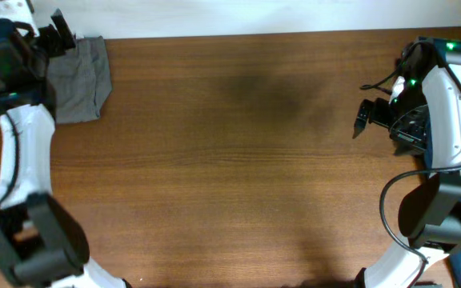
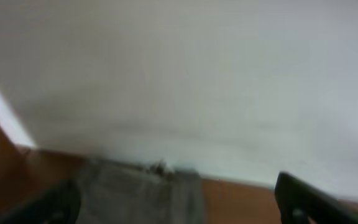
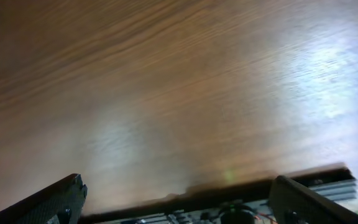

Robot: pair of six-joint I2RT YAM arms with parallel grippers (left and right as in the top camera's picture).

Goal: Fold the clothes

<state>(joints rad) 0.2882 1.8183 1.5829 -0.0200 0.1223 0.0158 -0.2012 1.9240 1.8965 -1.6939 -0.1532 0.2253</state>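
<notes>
At the far left corner of the bench (image 1: 238, 176), the clothes (image 1: 82, 80) lie as a compact grey bundle, probably parked there as a finished fold. The bundle's long axis runs from the far edge toward the robot, with one short end at that edge. The left fingers (image 2: 300, 199) hover over it, spread wide and gripping nothing. Well to the right, the right fingers (image 3: 61, 199) hang wide open and empty above the wood, likely kept clear.
</notes>
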